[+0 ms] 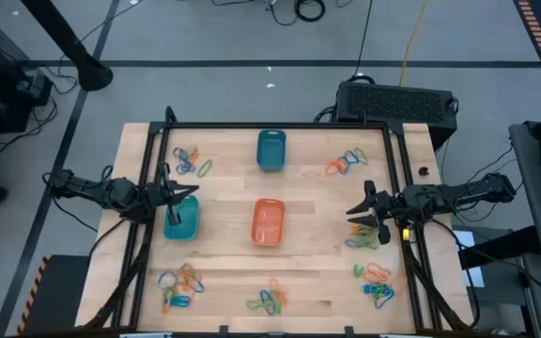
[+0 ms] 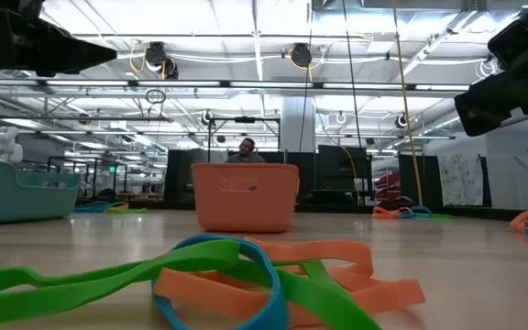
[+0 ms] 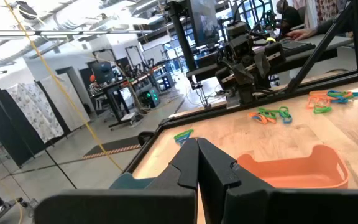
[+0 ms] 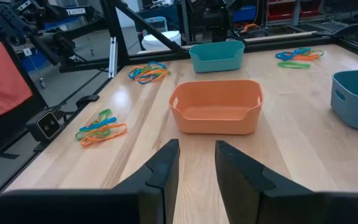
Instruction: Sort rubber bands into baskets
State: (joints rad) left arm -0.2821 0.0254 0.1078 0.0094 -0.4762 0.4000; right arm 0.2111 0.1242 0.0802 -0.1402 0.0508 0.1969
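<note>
Three baskets stand on the wooden table: a dark teal one [image 1: 270,148] at the far middle, an orange one [image 1: 268,222] in the centre, and a turquoise one [image 1: 181,222] at the left. Rubber bands in orange, green and blue lie in loose piles near the corners and the near edge [image 1: 191,161] [image 1: 346,163] [image 1: 269,300]. My left gripper [image 1: 182,193] [image 3: 197,163] hangs shut above the turquoise basket, and I see nothing between its fingers. My right gripper [image 1: 353,214] [image 4: 196,158] is open above bare table right of the orange basket [image 4: 216,109], beside a band pile [image 1: 364,235].
More band piles lie at the near left [image 1: 178,286] and near right [image 1: 376,282]. One pile lies right in front of the low camera [image 2: 246,275]. A black frame [image 1: 280,125] edges the table. Bare wood lies between the baskets.
</note>
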